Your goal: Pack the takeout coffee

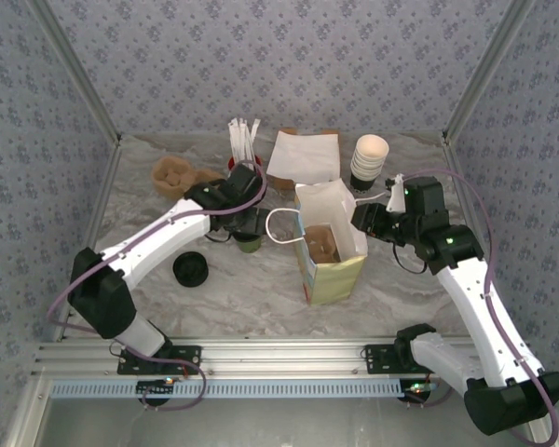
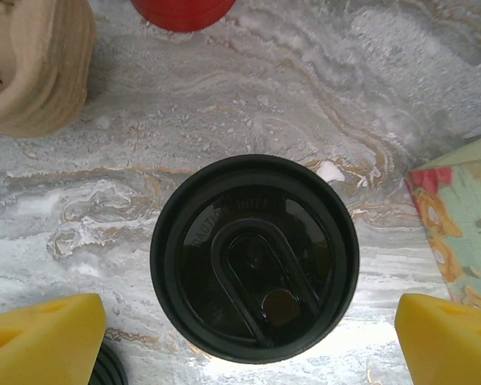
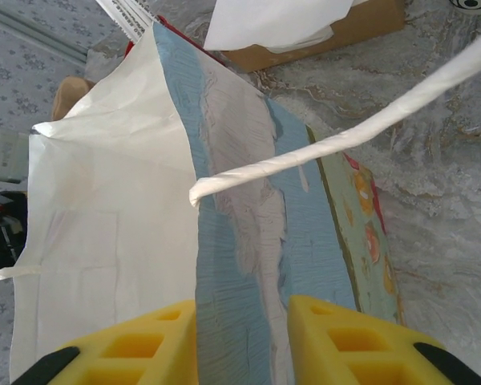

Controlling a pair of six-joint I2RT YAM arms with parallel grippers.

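The marbled table (image 1: pixel 261 298) carries a tall white-and-yellow paper bag (image 1: pixel 338 275), standing open. Its thin wall lies between the yellow fingers of the right claw (image 3: pixel 242 337); whether they pinch it, I cannot tell. Just left stands the takeout coffee (image 2: pixel 255 257), with a round glossy black lid, beneath the wide-open left claw (image 2: pixel 244 341).

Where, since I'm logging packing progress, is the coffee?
Top view: the coffee stands on the table just left of the bag, beneath the open left gripper.

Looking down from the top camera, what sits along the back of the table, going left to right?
Brown cardboard trays → red cup with white sticks → box of napkins → stack of white cups.
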